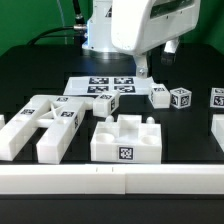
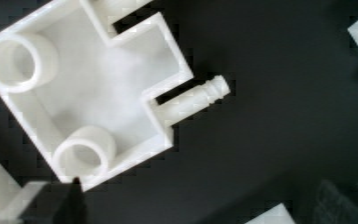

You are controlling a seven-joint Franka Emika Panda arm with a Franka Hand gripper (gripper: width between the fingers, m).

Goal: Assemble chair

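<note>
In the wrist view a flat white chair panel with two round sockets, cut notches and a ribbed peg lies on the black table. My gripper is above it and open, its dark fingertips wide apart with black table and the corner of a white piece between them; one fingertip is over the panel's corner. In the exterior view the arm stands at the back and a dark fingertip shows below it. Other chair parts lie in front: a slotted frame on the exterior view's left and a notched block in the middle.
The marker board lies flat behind the block. Small white tagged pieces sit toward the exterior view's right, with another white part at the right edge. A white rail runs along the front.
</note>
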